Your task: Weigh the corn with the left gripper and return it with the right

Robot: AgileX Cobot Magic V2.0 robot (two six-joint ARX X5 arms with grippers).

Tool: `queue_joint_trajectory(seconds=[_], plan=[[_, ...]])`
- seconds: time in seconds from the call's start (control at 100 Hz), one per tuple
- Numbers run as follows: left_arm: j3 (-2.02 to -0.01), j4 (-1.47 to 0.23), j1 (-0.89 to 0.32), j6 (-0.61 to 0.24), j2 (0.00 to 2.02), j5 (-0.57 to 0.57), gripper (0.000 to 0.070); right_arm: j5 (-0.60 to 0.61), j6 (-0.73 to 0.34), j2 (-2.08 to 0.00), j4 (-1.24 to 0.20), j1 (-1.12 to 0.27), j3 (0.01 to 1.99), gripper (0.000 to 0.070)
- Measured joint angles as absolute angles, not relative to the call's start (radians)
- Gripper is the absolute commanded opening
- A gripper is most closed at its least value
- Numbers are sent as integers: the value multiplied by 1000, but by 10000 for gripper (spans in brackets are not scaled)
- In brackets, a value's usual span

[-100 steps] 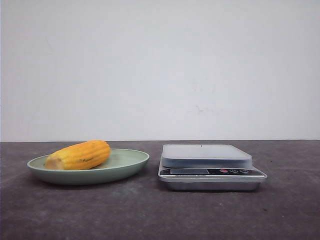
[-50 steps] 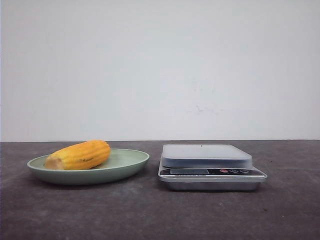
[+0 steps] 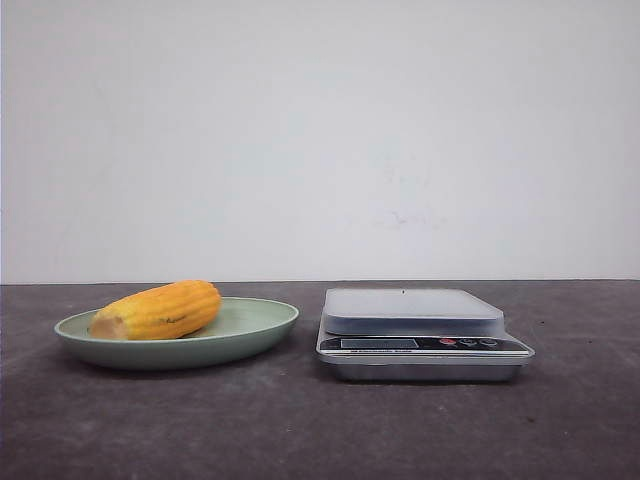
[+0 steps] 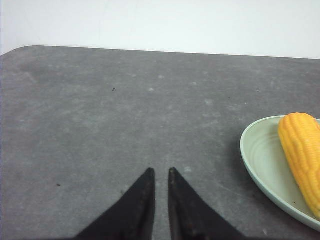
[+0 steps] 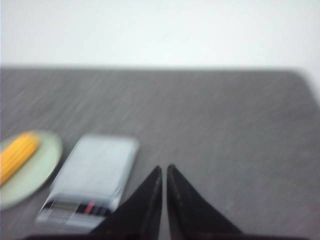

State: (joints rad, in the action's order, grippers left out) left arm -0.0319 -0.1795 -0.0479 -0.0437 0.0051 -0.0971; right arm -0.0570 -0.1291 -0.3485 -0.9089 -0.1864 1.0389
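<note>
Dark grey tabletop [image 3: 300,430], nothing blocking anything. Silver scale [image 3: 420,335] just right of a pale green plate [image 3: 250,335]. Corn [image 3: 160,310] lying in that plate. Left gripper [image 4: 161,172] and right gripper [image 5: 164,169] both over bare tabletop, fingers nearly pinched together, holding nothing.

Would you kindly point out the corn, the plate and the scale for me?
corn [image 3: 160,310], front view, middle of the cob.
plate [image 3: 255,322], front view, bare inner right side.
scale [image 3: 410,302], front view, weighing platform.
</note>
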Motion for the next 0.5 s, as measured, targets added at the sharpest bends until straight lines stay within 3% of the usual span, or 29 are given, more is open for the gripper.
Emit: queue_joint_trajectory(seconds=[0.13,0.32,0.5], plan=[[-32,-179,-48,-44,5,-97,0,-57,-96,-265,-699,-101,907,11],[-32,-179,-48,-44,5,-97,0,-45,-29,-98,-368,-10,558,11],[-32,-179,-48,-44,5,-97,0,-45,-21,-4,-230,16,264,11]])
